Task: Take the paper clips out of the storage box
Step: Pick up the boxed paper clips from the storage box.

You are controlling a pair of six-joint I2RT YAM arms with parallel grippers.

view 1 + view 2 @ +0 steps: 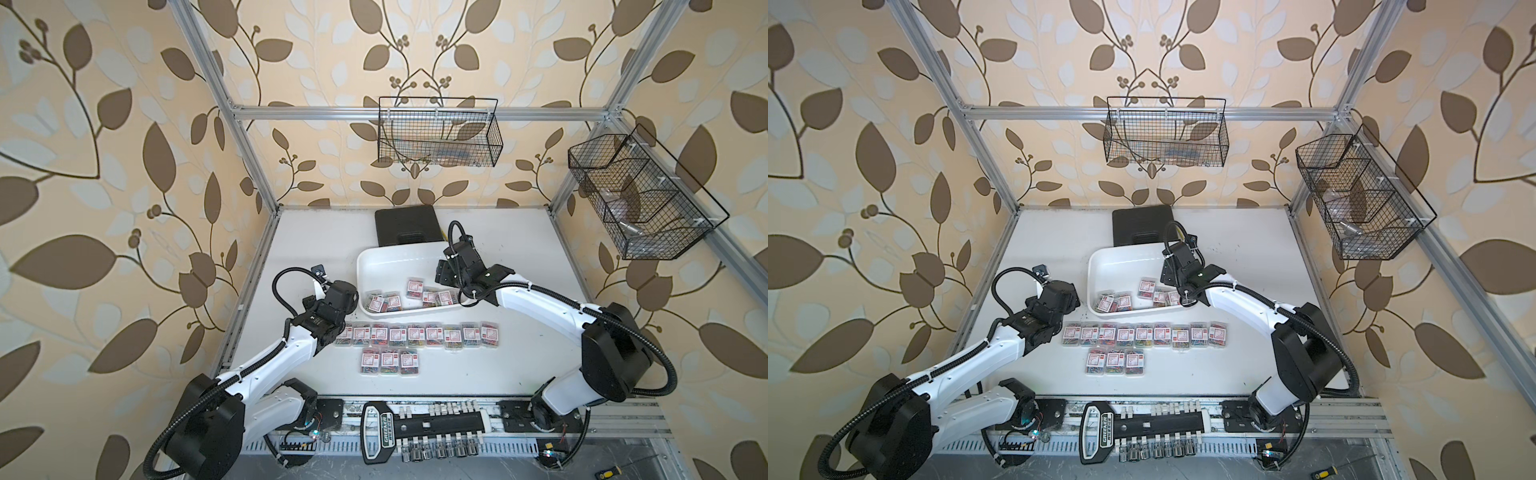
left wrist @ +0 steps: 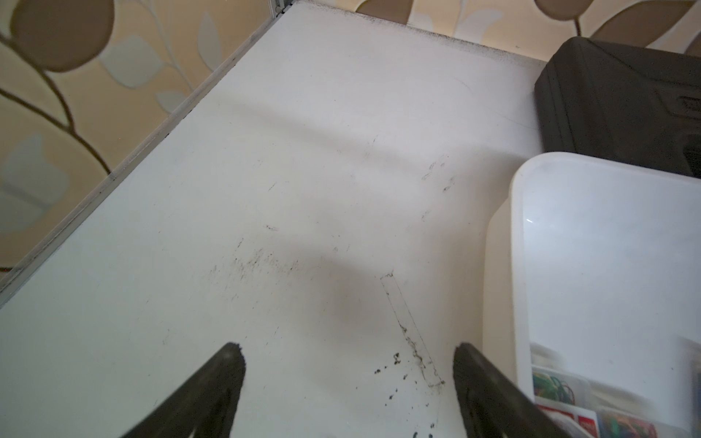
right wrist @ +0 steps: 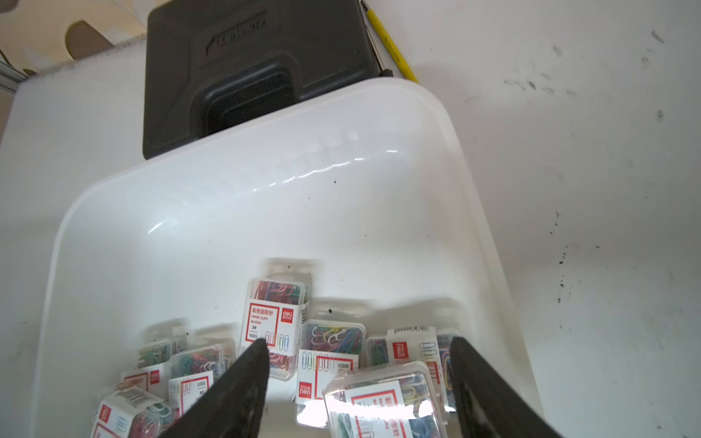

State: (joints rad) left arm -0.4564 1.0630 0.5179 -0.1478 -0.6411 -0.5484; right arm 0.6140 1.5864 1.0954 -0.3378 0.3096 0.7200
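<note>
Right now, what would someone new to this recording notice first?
Neat rows of paper clips in small clear boxes line the table in front of the storage box, and a jumble of more such boxes lies at its near end. The right gripper hangs open over that jumble. The left gripper is open above bare table beside the storage box.

Left end effector [image 2: 349, 350] spread wide over scuffed table [image 2: 265, 170] — storage box [image 2: 519, 265] just beside, paper clips [image 2: 554, 386] inside.
</note>
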